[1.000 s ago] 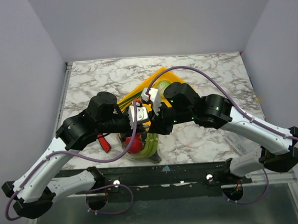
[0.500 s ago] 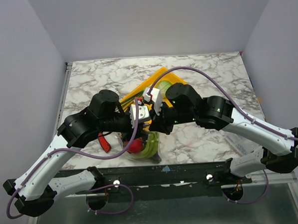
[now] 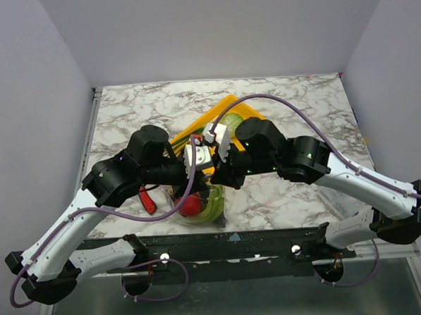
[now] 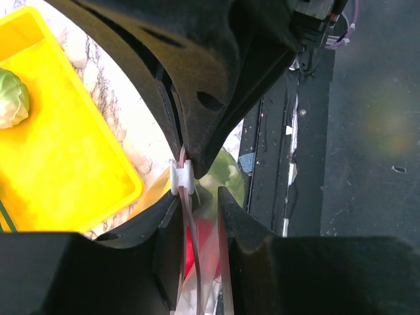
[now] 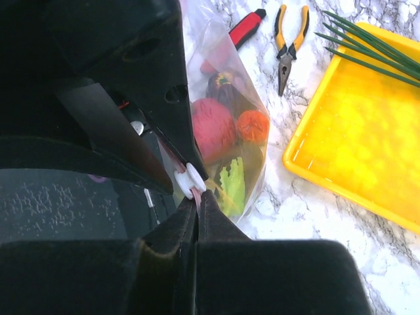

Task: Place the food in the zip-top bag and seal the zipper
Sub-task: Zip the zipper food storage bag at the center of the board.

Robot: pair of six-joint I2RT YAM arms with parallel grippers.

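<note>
The zip-top bag (image 3: 207, 208) hangs between both grippers near the table's front edge, holding food: a red tomato (image 5: 213, 128), a dark eggplant (image 5: 226, 85) and green leaves (image 5: 230, 184). My right gripper (image 5: 197, 197) is shut on the pinkish zipper (image 4: 189, 226), its tips right against the white slider (image 5: 190, 180). My left gripper (image 4: 199, 197) faces it from the slider's other side. Its jaws stand apart with the zipper strip running between them, close to one finger. A green cabbage (image 4: 12, 98) and thin green onions (image 5: 374, 42) lie in the yellow tray (image 5: 367, 131).
The yellow tray (image 3: 222, 107) sits behind the grippers, mid-table. A red-handled tool (image 5: 246, 26) and yellow-handled pliers (image 5: 289, 39) lie on the marble left of the bag. The table's front edge and black frame run just below the bag.
My left gripper has opened slightly over the last second. The right gripper has closed on the zipper and barely moved.
</note>
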